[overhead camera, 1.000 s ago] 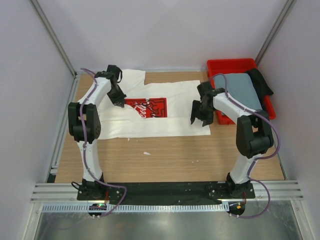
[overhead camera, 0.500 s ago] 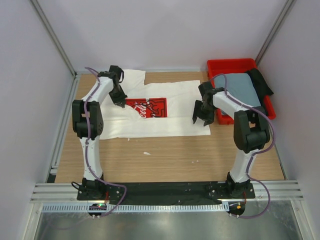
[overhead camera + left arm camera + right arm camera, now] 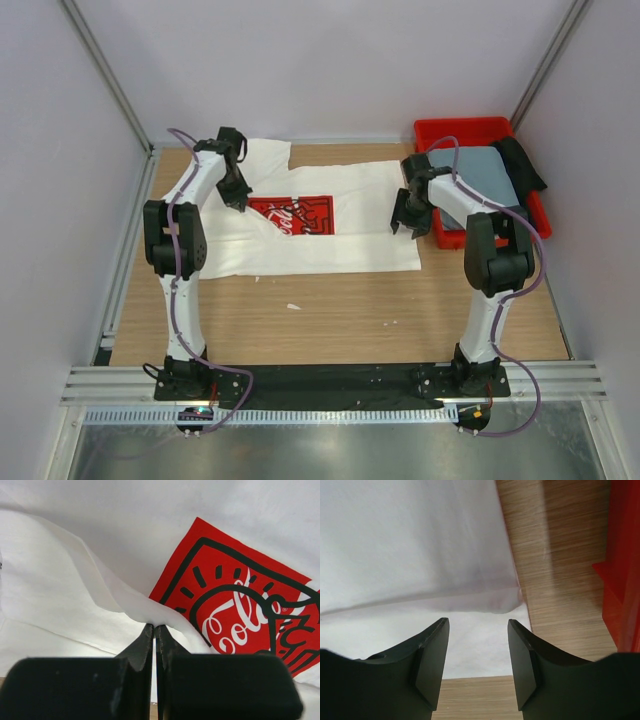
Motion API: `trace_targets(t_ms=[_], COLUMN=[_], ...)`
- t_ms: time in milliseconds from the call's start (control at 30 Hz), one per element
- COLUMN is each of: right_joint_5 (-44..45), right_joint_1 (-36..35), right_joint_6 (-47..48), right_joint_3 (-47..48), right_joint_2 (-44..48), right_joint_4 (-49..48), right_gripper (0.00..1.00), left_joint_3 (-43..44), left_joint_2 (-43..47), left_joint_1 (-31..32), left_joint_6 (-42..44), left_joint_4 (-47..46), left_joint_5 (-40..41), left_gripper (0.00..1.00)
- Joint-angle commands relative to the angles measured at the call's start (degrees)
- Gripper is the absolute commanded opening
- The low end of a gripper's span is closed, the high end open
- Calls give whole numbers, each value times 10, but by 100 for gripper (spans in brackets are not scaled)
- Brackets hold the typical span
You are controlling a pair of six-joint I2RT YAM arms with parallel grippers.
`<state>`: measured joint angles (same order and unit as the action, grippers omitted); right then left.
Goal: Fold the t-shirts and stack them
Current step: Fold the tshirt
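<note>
Right end effector (image 3: 410,216) has slid back along the white t-shirt (image 3: 330,250) edge on the tabletop (image 3: 330,320), jaws apart, empty. We note the left end effector (image 3: 154,629) clenched on a shirt fold beside the red print (image 3: 240,610).

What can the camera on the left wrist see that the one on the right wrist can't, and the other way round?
Only the left wrist view shows the red print and the left gripper, shut on a raised fold of the white shirt. Only the right wrist view shows the red bin and the right gripper, open over the shirt's corner. Both show the white shirt and the table.
</note>
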<state>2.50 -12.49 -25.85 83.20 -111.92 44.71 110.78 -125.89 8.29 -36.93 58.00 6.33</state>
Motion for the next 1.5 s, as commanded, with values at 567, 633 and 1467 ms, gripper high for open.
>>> trace_targets(t_ms=[567,633,1467], right_joint_5=[-194,-231,-285], right_joint_1=[-39,-62,-236], right_joint_6=[1,5,-95], right_joint_3=[60,99,514], right_joint_2=[-28,-52,-424], right_joint_4=[-258,-306,-444], right_gripper=[74,79,50], left_joint_3=[67,49,-164], left_joint_2=[42,71,181], left_joint_1=[-5,-23,-240], left_joint_6=[79,78,12], left_joint_4=[0,-10,-139], left_joint_5=[56,92,-222], left_gripper=[56,61,38])
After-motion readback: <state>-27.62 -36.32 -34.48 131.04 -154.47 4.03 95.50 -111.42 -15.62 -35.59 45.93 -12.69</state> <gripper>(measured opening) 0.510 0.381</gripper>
